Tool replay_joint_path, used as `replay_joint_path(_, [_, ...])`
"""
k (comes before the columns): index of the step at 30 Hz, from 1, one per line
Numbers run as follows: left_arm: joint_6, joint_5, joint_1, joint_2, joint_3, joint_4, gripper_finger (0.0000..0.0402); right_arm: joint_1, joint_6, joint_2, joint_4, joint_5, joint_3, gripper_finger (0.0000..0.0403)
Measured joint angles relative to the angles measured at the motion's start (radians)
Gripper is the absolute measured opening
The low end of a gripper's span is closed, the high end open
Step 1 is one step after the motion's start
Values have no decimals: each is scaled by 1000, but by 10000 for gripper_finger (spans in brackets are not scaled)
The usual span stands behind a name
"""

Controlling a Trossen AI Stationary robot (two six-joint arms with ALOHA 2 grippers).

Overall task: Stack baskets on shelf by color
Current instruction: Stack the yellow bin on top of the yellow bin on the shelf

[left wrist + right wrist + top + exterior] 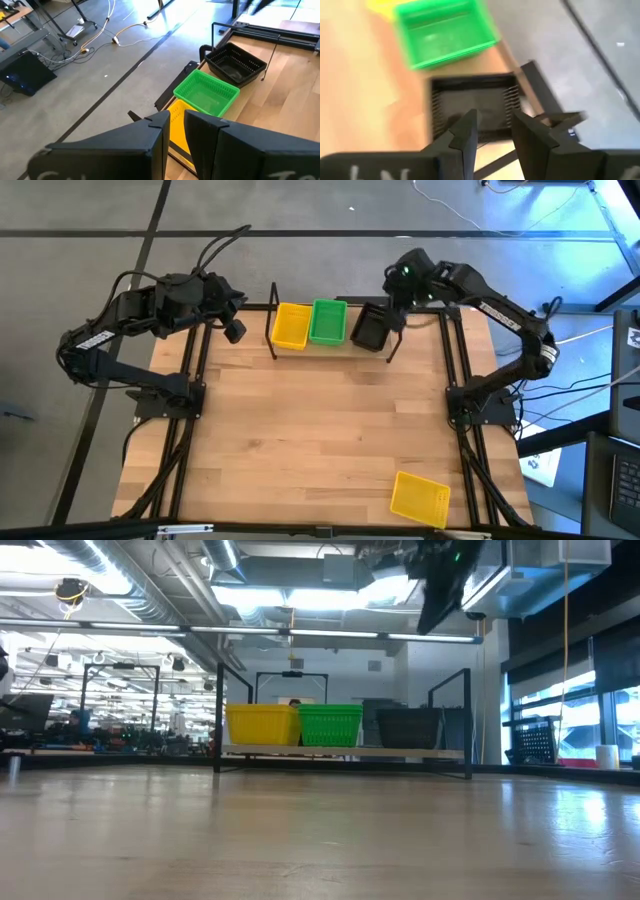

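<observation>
Nearest the overhead camera, one yellow basket (420, 498) lies alone at the table's near right corner, well apart from everything else and not yet stacked. On the shelf (274, 320) at the far edge three baskets sit in a row: a yellow one (291, 326), a green one (328, 321) touching it, and a black basket (370, 327) on the right end, turned a little askew.

Directly above that black basket hangs the right gripper (404, 292), its fingers (465, 136) spread and holding nothing; the basket rests on the shelf board on its own. The step in hand looks like a release just finished, so the sound move is to lift straight up, clear of the rim and the shelf's upright post, before swinging away. The skewed basket may want squaring later.

Off the shelf's left end, the left gripper (234, 330) waits with fingers (155, 131) slightly parted and empty. The stray yellow basket lies on the right arm's side, and belongs on the shelved yellow one.
</observation>
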Motion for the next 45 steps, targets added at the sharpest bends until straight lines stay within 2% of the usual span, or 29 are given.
replay_joint_path(6, [0, 0, 0, 0, 0, 0, 50, 229, 119, -86, -176, -36, 9, 116])
replay_joint_path(12, [0, 0, 0, 0, 0, -2, 50, 503, 222, -128, -181, -218, 9, 116])
replay_joint_path(16, [-2, 6, 0, 0, 0, -19, 50, 666, 414, -130, -181, -278, 9, 116])
replay_joint_path(19, [-20, 52, 0, 0, 0, -42, 50, 760, 570, -122, -183, -289, 9, 116])
replay_joint_path(24, [-22, 169, 0, 0, 0, -79, 50, 889, 809, -110, -191, -285, 8, 116])
replay_joint_path(31, [-19, 175, 0, 0, 0, -125, 50, 1050, 1075, -28, -183, -241, 8, 116])
replay_joint_path(45, [-19, 175, 0, 0, 0, -134, 50, 1240, 1102, 273, -195, -242, 8, 116])
